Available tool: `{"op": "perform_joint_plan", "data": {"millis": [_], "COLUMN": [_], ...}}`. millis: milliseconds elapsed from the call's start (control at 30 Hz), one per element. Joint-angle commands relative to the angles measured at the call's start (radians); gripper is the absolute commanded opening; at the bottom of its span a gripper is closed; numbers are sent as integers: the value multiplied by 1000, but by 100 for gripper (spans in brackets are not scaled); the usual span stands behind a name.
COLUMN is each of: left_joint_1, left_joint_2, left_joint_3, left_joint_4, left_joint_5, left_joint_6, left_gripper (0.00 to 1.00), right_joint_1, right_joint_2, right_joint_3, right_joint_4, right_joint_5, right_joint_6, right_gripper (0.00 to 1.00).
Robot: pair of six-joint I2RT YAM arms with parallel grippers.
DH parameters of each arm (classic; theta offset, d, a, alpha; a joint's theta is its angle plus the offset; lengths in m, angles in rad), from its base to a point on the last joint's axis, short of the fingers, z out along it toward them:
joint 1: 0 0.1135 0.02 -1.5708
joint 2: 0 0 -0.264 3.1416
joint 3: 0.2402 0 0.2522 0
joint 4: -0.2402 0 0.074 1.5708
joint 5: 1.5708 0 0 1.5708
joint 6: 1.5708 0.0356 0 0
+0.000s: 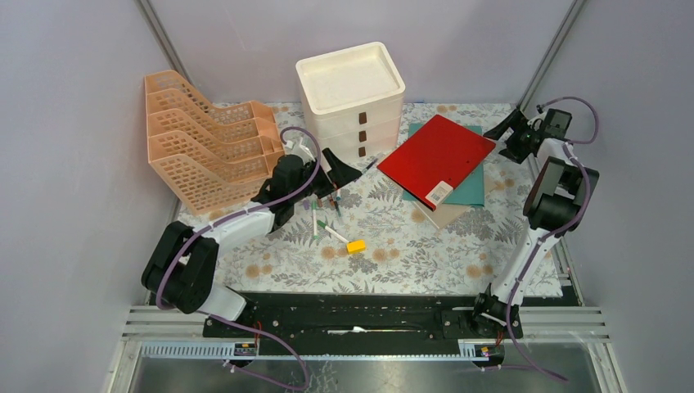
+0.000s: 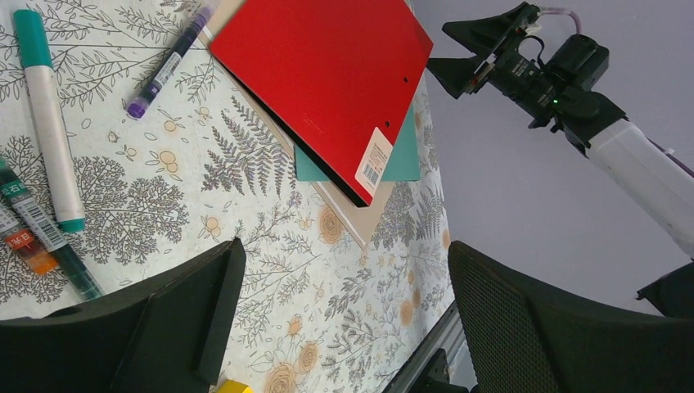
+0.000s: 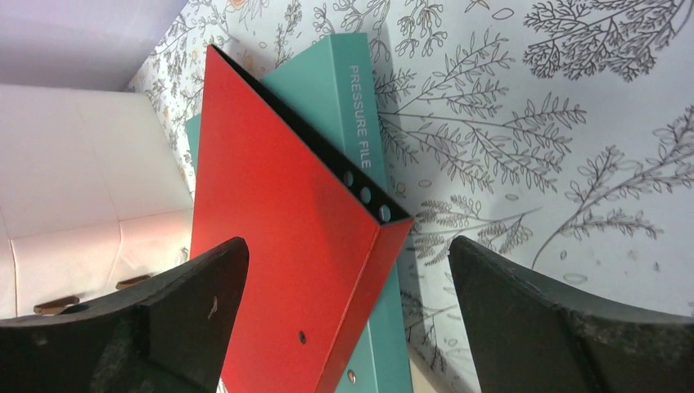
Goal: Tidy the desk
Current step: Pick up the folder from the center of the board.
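Note:
The desk (image 1: 393,262) has pale leaf-and-flower cloth. A red folder (image 1: 435,158) lies on a teal folder (image 1: 470,190) and a beige one (image 1: 442,215) at the back right. My right gripper (image 1: 501,135) is open and empty, hovering by the red folder's far right corner (image 3: 278,221), which sits between its fingers in the right wrist view (image 3: 348,250). My left gripper (image 1: 344,169) is open and empty above the desk's middle (image 2: 344,254), just past several pens (image 1: 323,217). A white marker with teal ends (image 2: 51,123) and a purple pen (image 2: 168,65) lie there.
A peach mesh file rack (image 1: 205,143) stands at the back left. A white drawer unit (image 1: 350,90) stands at the back middle, close to the red folder. A small yellow block (image 1: 356,246) lies in front of the pens. A black rail runs along the front edge.

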Motion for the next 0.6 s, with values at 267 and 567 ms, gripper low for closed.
{"op": "perform_joint_plan", "data": {"millis": [267,567], "left_joint_1": [-3,-3], "left_joint_2": [-64,-89], "left_joint_3": [36,17], "left_joint_4": [15,4], "left_joint_5": [-27,-33], "left_joint_6": [34,17], "left_gripper": [99,99], "right_joint_1": [2,2], "right_joint_2": [138,170], "right_joint_3": [90,73], "right_joint_4": [121,229], "right_joint_5": [-109,-151], "right_joint_6": [142,195], "right_gripper": [96,74]}}
